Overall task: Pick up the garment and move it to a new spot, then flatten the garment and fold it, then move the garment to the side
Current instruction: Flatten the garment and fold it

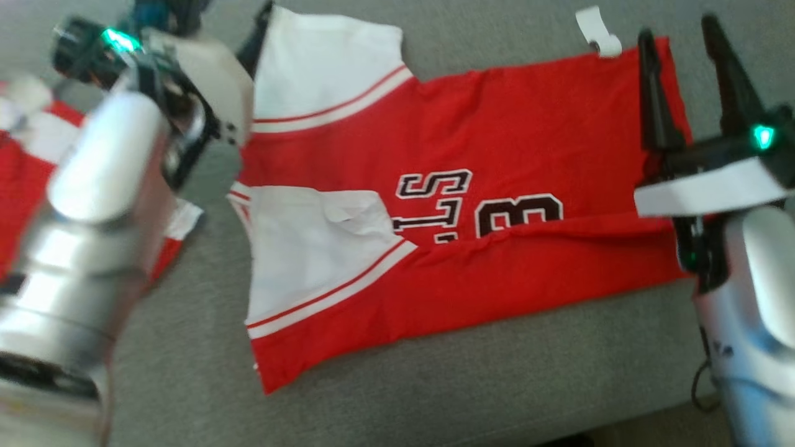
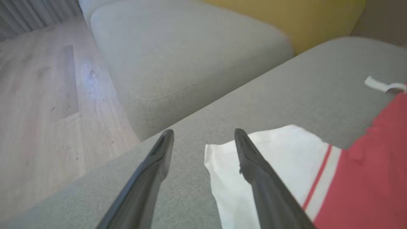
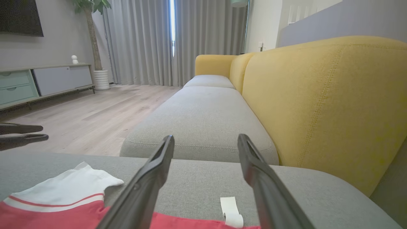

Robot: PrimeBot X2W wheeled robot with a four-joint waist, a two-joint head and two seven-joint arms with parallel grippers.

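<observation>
**Garment (image 1: 497,124) lies lengthwise on grey sofa seat, both end effectors wide**

The red garment, a jersey with white sleeves, lies flat on the grey sofa seat (image 1: 435,366). In the head view its long axis runs from side to side. The white sleeve end points to the robot's left and the straight hem to its right. The near long side is folded over the body and covers the lower part of the black-and-white lettering (image 1: 478,208). That folded side runs near the seat's front edge. A small white tag (image 1: 597,31) lies on the seat just past the garment's far edge, near the hem corner.

The right end effector (image 1: 678,37) is over the hem end, its two dark fingers spread wide with nothing between them. The left end effector (image 2: 204,135) is at the sleeve end, also spread wide and empty. In the left wrist view one of its fingers (image 2: 254,165) crosses the corner of the far white sleeve (image 2: 286,149); whether it touches the cloth cannot be told.

A second red and white cloth (image 1: 18,167) shows at the seat's left edge, partly behind the left forearm. A yellow sofa back (image 3: 318,105) rises behind the seat.
</observation>
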